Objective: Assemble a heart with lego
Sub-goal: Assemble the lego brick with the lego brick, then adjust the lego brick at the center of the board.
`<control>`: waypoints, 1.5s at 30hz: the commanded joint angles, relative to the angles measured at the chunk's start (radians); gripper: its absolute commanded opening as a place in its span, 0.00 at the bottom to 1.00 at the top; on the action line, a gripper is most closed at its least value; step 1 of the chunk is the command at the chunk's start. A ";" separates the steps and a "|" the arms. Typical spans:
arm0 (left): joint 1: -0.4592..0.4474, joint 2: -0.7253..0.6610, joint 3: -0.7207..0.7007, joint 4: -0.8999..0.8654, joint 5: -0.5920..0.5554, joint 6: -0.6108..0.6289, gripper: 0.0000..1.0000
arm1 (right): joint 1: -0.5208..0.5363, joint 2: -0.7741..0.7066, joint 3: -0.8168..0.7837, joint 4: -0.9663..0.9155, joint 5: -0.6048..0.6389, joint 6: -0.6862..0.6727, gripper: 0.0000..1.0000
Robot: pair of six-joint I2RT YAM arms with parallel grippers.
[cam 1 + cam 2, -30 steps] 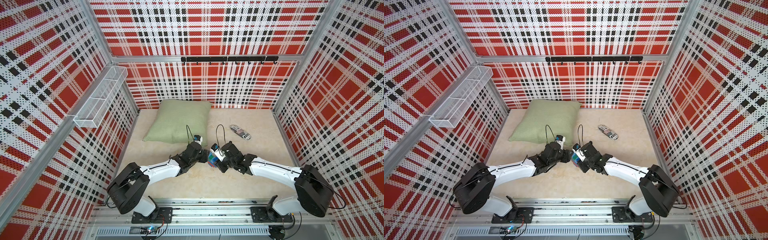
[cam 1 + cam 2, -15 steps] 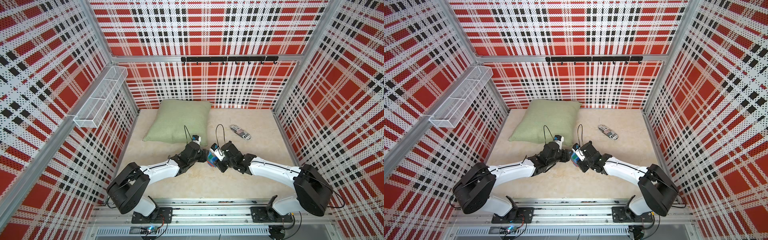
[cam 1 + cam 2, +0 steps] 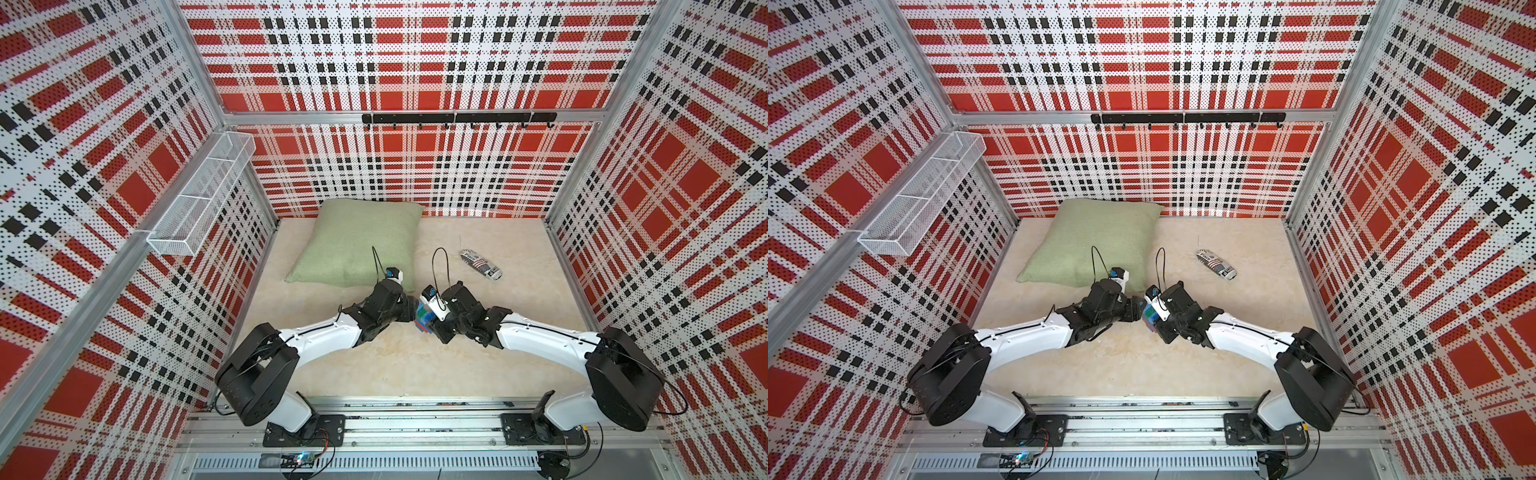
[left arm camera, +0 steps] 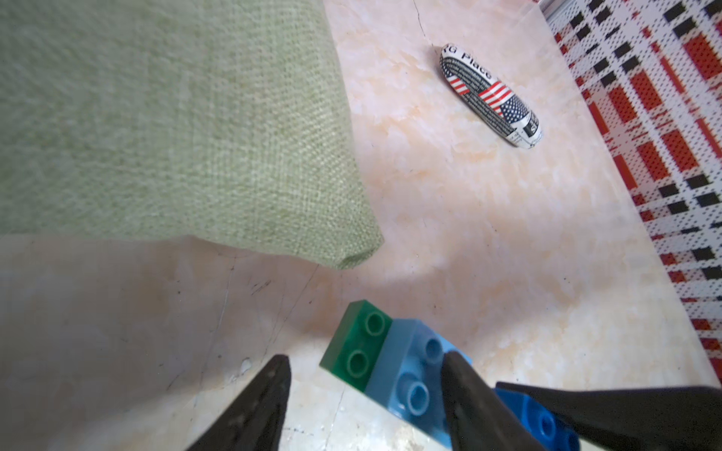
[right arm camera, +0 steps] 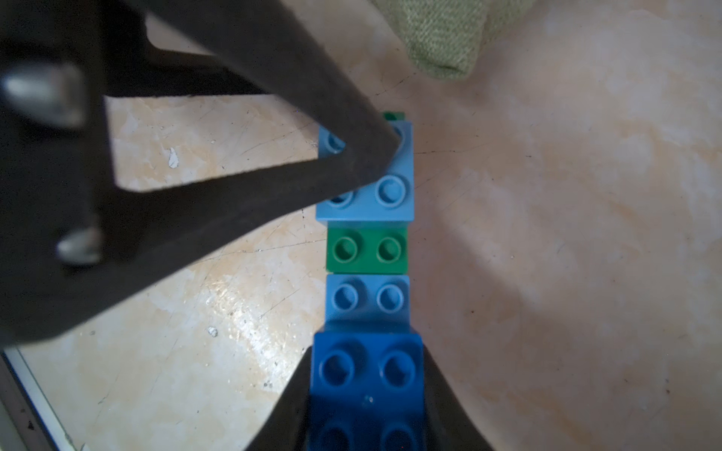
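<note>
Now reaches both arms inward, low over the table (image 3: 395, 365), elbows bent outward, wrists nearly meeting mid-table just in front of the pillow (image 3: 357, 241) corner. Points the grippers at each other, tip to tip.

Clamps the right gripper (image 5: 367, 353) onto the dark blue end of the heart (image 5: 369, 250), one finger on each side face of that brick. Holds the left gripper (image 4: 365, 361) with jaws parted, gripping nothing: leaves one finger clear of the bricks with bare table between, lays the other against the studded face of the end light blue brick.

Presents the heart, in the right wrist view, as a single-file column running away from the right fingers: dark blue, light blue, green, then a four-stud light blue brick at the end, with a sliver of green behind it. Shows studs facing the camera, bricks pressed tight together.

Places it between the two grippers in both top views, near the pillow corner, well apart from the printed pouch (image 3: 481, 264) farther back. Holds it lifted clear of the table.
</note>
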 commanded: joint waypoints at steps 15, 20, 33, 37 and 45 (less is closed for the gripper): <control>0.144 -0.282 0.038 -0.124 -0.049 0.045 0.66 | -0.069 -0.095 -0.030 0.147 -0.290 0.294 0.25; 0.172 -0.315 -0.014 -0.088 -0.102 0.023 0.66 | -0.150 -0.024 -0.120 0.348 -0.451 0.438 0.24; 0.298 -0.453 -0.211 0.055 -0.343 0.015 0.86 | -0.259 0.121 -0.207 0.488 -0.479 0.571 0.51; 0.388 -0.482 -0.289 0.108 -0.506 0.047 0.99 | -0.262 0.035 -0.157 0.324 -0.347 0.502 0.80; 0.576 -0.437 -0.605 0.769 -0.572 0.376 0.99 | -0.374 -0.264 -0.090 0.068 0.211 0.342 1.00</control>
